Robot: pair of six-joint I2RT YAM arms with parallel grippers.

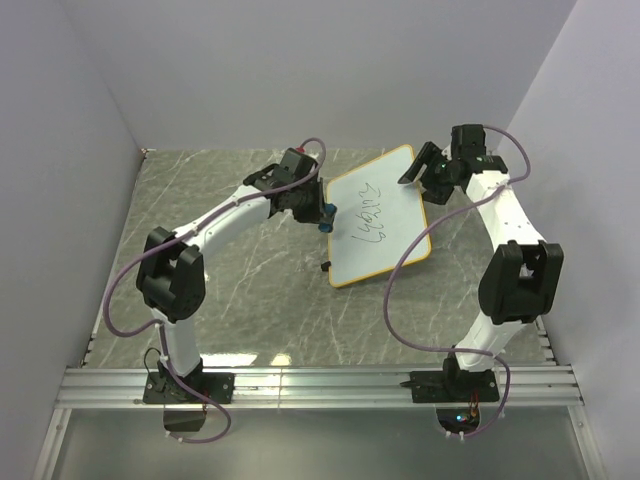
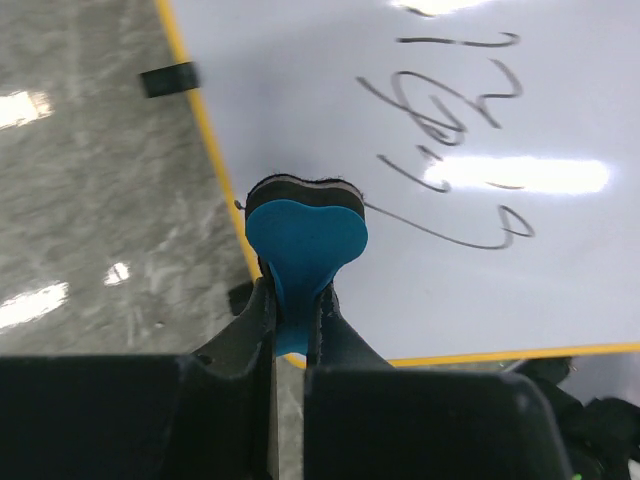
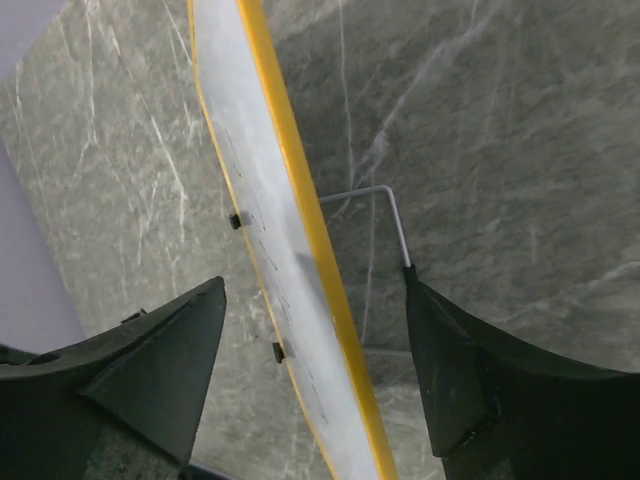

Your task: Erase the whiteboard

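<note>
Currently the left gripper (image 2: pixel 290 320) is clenched on the blue eraser (image 2: pixel 305 240). The eraser sits over the orange rim of the whiteboard (image 1: pixel 400 215), near the dark scribbles (image 2: pixel 450 120). The right gripper (image 3: pixel 312 290) is spread wide, its jaws standing either side of the board's rim without closing on it. The board rests right of centre on the table (image 1: pixel 250 280). Risk: with the board unclamped, a wiping stroke may push it sideways, and the pinched eraser may twist.

Left arm (image 1: pixel 215 225): elbow raised, forearm reaching to the left long edge of the whiteboard (image 1: pixel 395 185).
Left gripper (image 2: pixel 295 310): fingers clamped on blue eraser (image 2: pixel 305 235) at that edge.
Right arm (image 1: pixel 505 210): folded, wrist by the board's far right corner.
Right gripper (image 3: pixel 312 285): fingers spread wide, board rim between them.
</note>
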